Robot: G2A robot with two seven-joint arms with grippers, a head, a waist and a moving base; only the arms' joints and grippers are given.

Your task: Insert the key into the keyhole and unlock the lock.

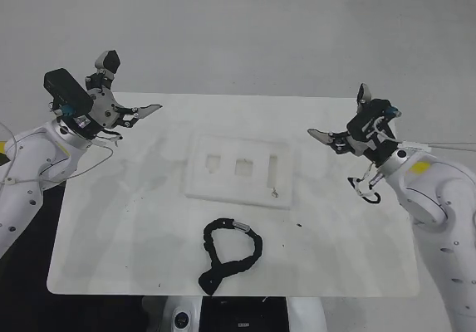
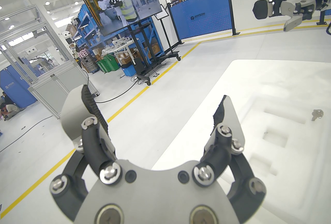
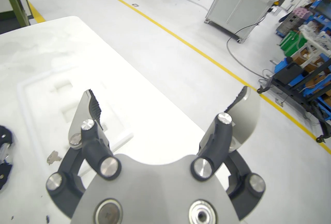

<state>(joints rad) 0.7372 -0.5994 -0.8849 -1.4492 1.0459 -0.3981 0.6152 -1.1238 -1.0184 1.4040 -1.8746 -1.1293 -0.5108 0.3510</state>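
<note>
Both arms' jaws were released at 10 and 2 o'clock. The tiny key [image 1: 276, 193] lay at 1 o'clock of the lock [image 1: 231, 251]; pinching could skid it away.

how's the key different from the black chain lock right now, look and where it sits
The small silver metal key is tiny and pale; the black sleeved chain lock is far larger and dark. The key lies on the white foam tray near a corner; the lock is curled in a loop on the white table beside the tray. Nothing holds either.
</note>
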